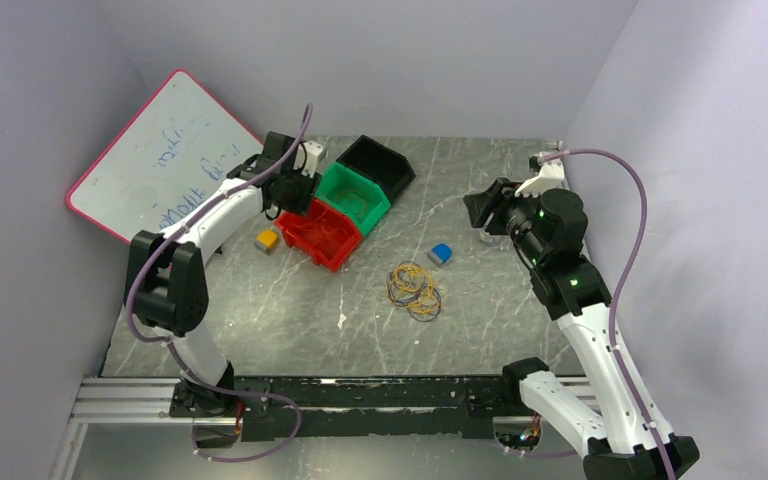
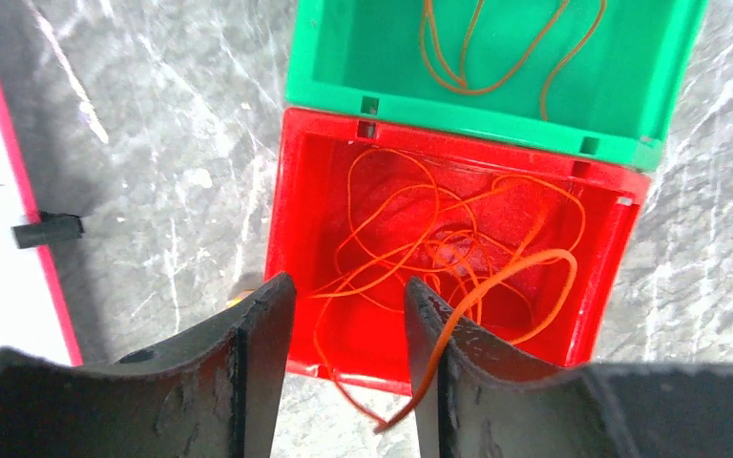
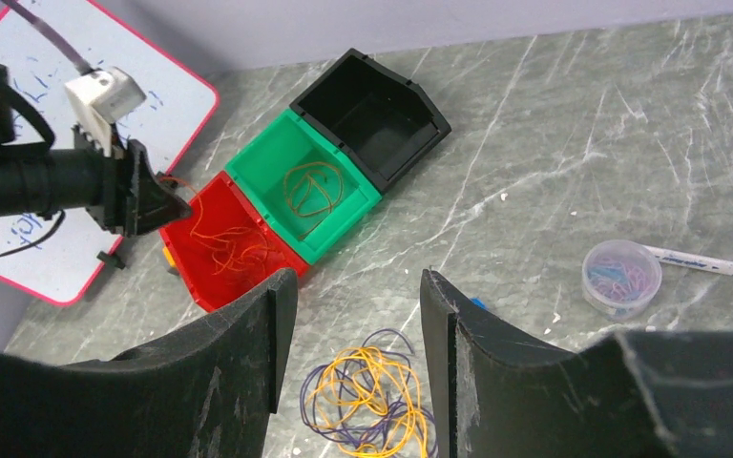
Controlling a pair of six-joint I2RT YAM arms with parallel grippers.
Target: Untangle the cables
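One whiteboard (image 1: 155,155) sits off to the side of my left hand (image 2: 348,296). There are three bins: red bin (image 2: 310,210) right under it, green bin (image 2: 363,48) past that, and black bin (image 3: 372,105) last. My left fingers are apart, and one orange cable (image 2: 439,243) is piled below, with a strand trailing up along one finger. One loop (image 2: 477,92) is in the green bin. My right hand (image 3: 358,281) is spread too, gripping nothing, with one yellow-and-purple clump (image 3: 372,391) well away from it. Two little blocks: yellow block (image 1: 268,240), blue block (image 1: 441,254).

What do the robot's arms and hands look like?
The left arm and right arm have white shells with chunky black joints. A thin purple hose runs along each one. Small green lights glow on the right arm. The left hand and right hand each have two flat, matte black fingers, a bit scuffed.
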